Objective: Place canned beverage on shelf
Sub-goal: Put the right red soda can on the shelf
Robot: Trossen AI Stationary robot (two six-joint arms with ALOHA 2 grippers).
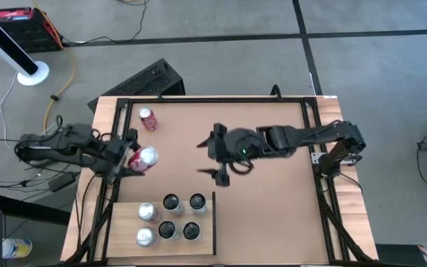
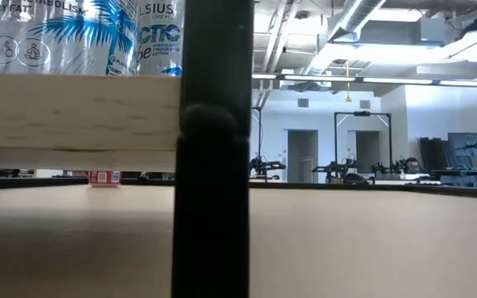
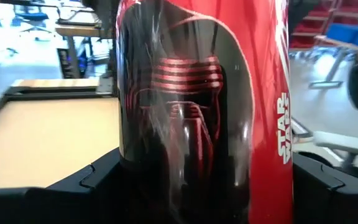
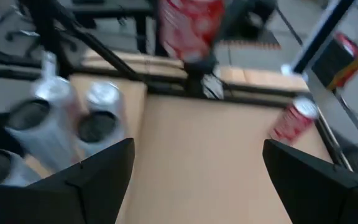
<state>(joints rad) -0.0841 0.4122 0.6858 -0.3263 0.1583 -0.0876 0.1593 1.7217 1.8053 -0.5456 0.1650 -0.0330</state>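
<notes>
Your left gripper (image 1: 128,159) is clamped on the red can (image 1: 144,158), held above the table's left edge, likely for carrying to the shelf (image 1: 124,215). The shelf holds six upright cans (image 1: 170,219). Another red can (image 1: 148,119) stands on the tabletop. Your right gripper (image 1: 215,156) hovers mid-table, jaws apart, empty.

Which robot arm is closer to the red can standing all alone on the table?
The left. The left gripper, clamped on another red can, is just beside the lone can. The right gripper hangs open mid-table, clearly farther away.
</notes>
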